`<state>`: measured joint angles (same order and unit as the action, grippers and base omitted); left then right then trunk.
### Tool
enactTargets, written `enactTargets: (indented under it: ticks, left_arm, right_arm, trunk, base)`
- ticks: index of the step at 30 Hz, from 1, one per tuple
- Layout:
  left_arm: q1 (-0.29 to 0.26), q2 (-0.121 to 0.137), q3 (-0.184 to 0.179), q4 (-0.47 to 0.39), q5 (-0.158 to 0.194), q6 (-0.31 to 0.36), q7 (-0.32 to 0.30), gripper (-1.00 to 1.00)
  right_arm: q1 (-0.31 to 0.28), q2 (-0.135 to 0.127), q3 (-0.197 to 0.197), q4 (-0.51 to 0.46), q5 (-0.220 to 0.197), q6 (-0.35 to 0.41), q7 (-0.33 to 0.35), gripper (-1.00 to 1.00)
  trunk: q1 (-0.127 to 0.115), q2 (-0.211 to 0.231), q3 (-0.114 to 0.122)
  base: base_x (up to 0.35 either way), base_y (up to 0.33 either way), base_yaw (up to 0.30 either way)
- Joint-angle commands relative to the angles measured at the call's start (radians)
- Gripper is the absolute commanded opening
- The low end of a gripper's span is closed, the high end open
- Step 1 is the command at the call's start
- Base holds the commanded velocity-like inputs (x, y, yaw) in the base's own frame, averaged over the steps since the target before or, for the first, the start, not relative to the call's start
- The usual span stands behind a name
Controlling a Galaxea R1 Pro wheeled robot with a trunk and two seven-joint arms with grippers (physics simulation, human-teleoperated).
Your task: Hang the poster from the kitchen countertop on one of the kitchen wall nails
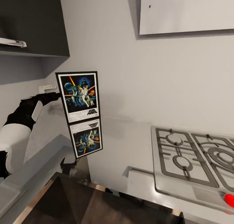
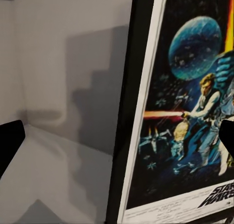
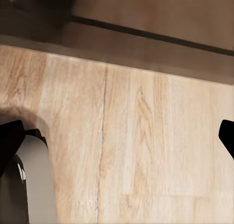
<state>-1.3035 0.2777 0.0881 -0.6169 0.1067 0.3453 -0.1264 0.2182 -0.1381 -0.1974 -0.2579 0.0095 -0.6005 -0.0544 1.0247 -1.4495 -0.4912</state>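
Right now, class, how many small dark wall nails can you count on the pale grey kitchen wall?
1: a tiny dark nail high on the raised pale panel above the steel gas hob. Others may lie outside the picture.

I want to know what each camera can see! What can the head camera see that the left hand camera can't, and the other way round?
Head view: the whole poster standing on the glossy countertop with its reflection below, the steel gas hob, a dark wall cabinet, and a tiny dark nail high on the wall.

Left wrist view: close-up detail, the blue planet and the blaster-firing figure, plus a dark fingertip at the picture's edge.

Both: the poster and the pale grey wall.
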Motion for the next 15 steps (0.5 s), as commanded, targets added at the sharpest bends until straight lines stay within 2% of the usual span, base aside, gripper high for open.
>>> enactTargets:
  ticks: [1,10,15]
  left_arm:
    - [0.000,0.000,0.003,-0.001,0.010,0.008,-0.002,1.00]
    - [0.000,0.000,0.003,-0.001,0.011,0.008,-0.002,1.00]
    - [0.000,0.003,0.003,-0.002,0.011,0.008,-0.002,1.00]
  right_arm:
    - [0.001,0.000,0.001,-0.002,0.001,-0.001,-0.004,1.00]
    - [0.001,0.000,0.001,-0.001,0.001,-0.001,-0.004,1.00]
    - [0.001,0.000,0.001,-0.001,0.001,-0.001,-0.004,1.00]
  trunk:
    - [0.000,0.000,-0.001]
    - [0.000,0.000,-0.001]
    - [0.000,0.000,-0.001]
  base:
    - [0.108,0.070,0.000]
    - [0.045,0.023,0.000]
    - [0.170,0.002,0.000]
